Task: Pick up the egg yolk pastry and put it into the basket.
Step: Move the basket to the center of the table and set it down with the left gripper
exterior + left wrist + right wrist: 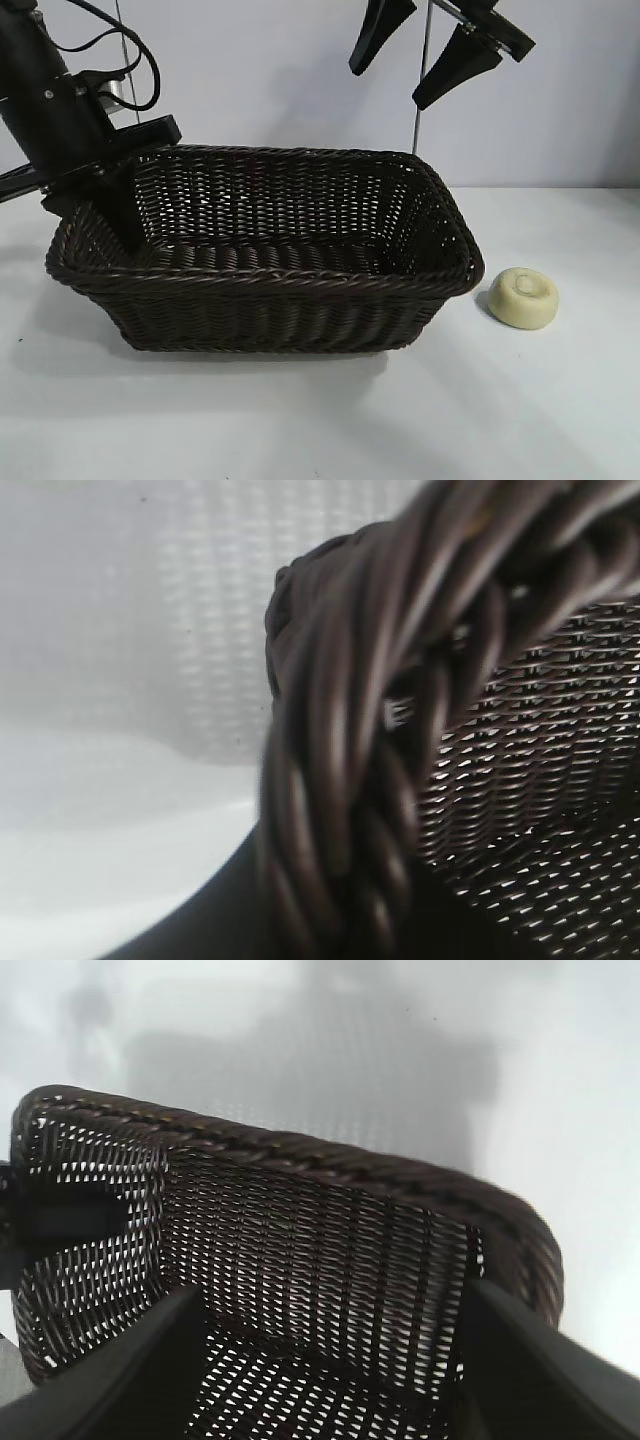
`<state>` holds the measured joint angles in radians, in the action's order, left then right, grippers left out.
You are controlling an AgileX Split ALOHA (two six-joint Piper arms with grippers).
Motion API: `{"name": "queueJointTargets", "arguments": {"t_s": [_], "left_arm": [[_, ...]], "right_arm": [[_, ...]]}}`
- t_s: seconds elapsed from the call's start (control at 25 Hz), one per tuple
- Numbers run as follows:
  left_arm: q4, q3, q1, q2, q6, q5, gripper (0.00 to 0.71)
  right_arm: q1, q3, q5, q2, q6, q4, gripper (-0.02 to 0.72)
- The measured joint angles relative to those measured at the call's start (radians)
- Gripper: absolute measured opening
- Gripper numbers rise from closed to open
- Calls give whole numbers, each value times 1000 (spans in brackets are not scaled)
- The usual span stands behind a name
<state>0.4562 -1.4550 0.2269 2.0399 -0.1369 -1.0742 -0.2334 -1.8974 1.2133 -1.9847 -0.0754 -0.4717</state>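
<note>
Pastry (523,297) just right of basket (260,275)

Soft, even, bright light falls from above. The basket (270,250) and pastry (524,297) cast faint, short shadows on the white table (320,420). In the left wrist view the braided rim (370,740) is very close and slightly blurred. The right wrist view is slightly soft, with dim shadows on the backdrop.

The left arm reaches down at the left side, its wrist low and its gripper (118,215) angled downward, one dark finger pointing toward the table; whether its fingers are parted is hidden. The right arm hangs high at the upper right, its gripper (425,55) raised well above the table, the two black fingers (455,65) spread apart and pointing downward.
</note>
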Motion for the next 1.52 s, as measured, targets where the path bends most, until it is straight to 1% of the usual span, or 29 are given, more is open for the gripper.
{"name": "queueJointTargets", "arguments": {"t_s": [0.32, 0.8, 0.88, 0.92, 0.96, 1.04, 1.08, 1.12, 1.16, 1.28, 1.52], "left_arm": [[0, 0, 0, 56, -8, 35, 102], [0, 0, 0, 60, -10, 55, 105], [6, 0, 0, 60, -10, 55, 141], [9, -1, 0, 60, -10, 55, 179], [15, -3, 0, 60, -10, 54, 221], [24, -7, 0, 60, -10, 54, 339], [26, -8, 0, 60, -10, 54, 386], [28, -8, 0, 59, -10, 52, 433], [29, -8, 0, 58, -10, 52, 464], [20, -8, 0, 39, -10, 50, 501], [-17, -8, -1, -40, -10, 22, 512]], "right_arm": [[0, 0, 0, 0, 0, 0, 517], [0, 0, 0, 0, 0, 4, 517], [0, 0, 0, 0, 0, 4, 517], [0, 0, 0, 0, 0, 4, 517], [0, 0, 0, 0, 0, 4, 517], [0, 0, 0, 0, 0, 4, 517], [0, 0, 0, 0, 0, 4, 517], [0, 0, 0, 0, 0, 4, 517], [0, 0, 0, 0, 0, 4, 517], [0, 0, 0, 0, 0, 4, 517], [0, 0, 0, 0, 0, 4, 517]]}}
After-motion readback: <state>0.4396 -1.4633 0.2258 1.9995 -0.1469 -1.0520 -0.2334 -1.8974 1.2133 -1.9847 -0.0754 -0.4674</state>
